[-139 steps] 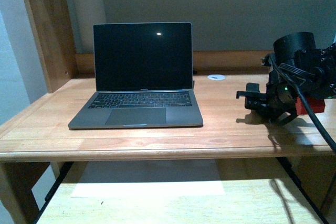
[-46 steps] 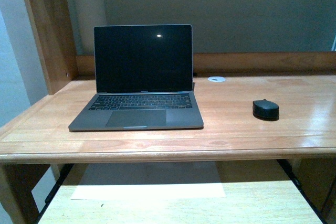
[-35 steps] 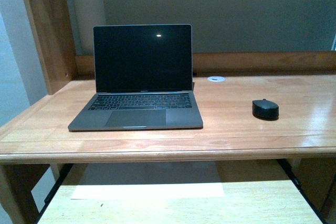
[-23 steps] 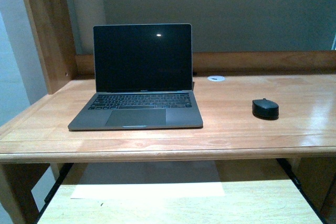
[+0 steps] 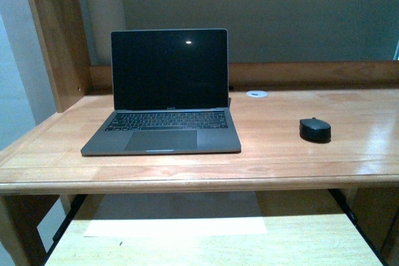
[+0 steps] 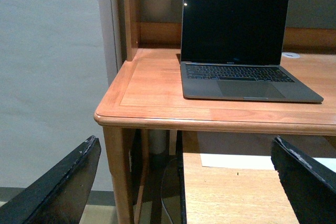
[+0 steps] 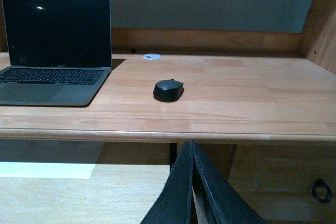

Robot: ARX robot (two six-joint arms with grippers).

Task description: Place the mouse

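Observation:
The small black mouse rests on the wooden desk, to the right of the open laptop; nothing touches it. The right wrist view shows the mouse well beyond my right gripper, which is shut with its fingers pressed together and holds nothing, down in front of the desk's front edge. My left gripper is open, its black fingers spread wide, low in front of the desk's left corner and empty. Neither arm appears in the front view.
A white round grommet lies in the desk near the back rail. A wooden upright rises at the desk's left end. Under the desk runs a lower shelf with a white sheet. The laptop is dark-screened.
About three seconds ago my right arm was over the desk's right side; it has since withdrawn out of the front view, leaving the mouse on the desk. Over the last second nothing has moved.

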